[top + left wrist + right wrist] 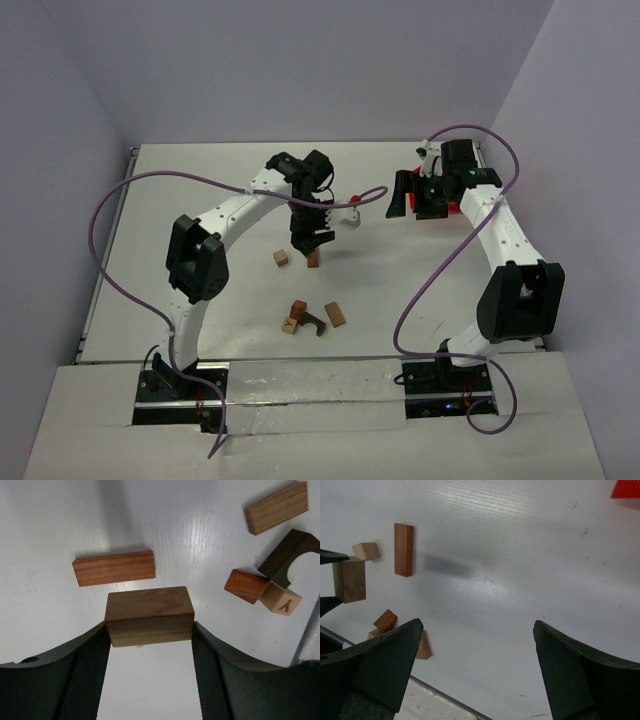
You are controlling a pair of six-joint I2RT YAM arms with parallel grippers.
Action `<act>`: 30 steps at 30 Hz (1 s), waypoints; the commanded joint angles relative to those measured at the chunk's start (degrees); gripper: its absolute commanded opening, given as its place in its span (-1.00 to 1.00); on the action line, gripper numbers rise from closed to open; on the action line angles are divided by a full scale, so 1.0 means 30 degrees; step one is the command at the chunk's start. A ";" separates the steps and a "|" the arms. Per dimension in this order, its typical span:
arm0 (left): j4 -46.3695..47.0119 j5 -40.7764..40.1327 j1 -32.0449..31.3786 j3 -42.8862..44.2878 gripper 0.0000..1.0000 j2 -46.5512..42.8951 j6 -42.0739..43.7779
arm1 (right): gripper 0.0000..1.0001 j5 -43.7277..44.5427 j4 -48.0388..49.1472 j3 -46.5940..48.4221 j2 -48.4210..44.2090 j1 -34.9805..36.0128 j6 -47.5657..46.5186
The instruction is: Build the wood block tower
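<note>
We are built alike, our left arm (pixel 225 213) and our right arm (pixel 500 228) each of white link shells joined by bulky black joint housings, trailed by a thin purple cable (pixel 95 225), and ending in broad, curved black fingers (pixel 375 670), the left fingers (pixel 85 677) faced inside with a fine mesh texture.

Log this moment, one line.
left jaws: shut on brown block | right jaws: open, empty | tower: none yet | other blocks: loose on table

White table (pixel 370 270), lavender walls (pixel 300 60) (evenly lit).
</note>
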 commanded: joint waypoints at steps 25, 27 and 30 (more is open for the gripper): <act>-0.1374 -0.1539 0.0455 0.4743 -0.77 0.4605 0.0541 | 0.99 -0.0871 -0.0008 0.0845 0.0222 -0.0896 -0.0296; -0.1374 -0.1723 0.0315 0.4710 -0.75 0.4726 0.0357 | 0.99 -0.0847 -0.0027 0.0855 0.0261 -0.0906 -0.0291; -0.1374 -0.1850 0.0192 0.4713 -0.73 0.4806 0.0258 | 1.00 -0.0850 -0.0028 0.0855 0.0233 -0.0906 -0.0316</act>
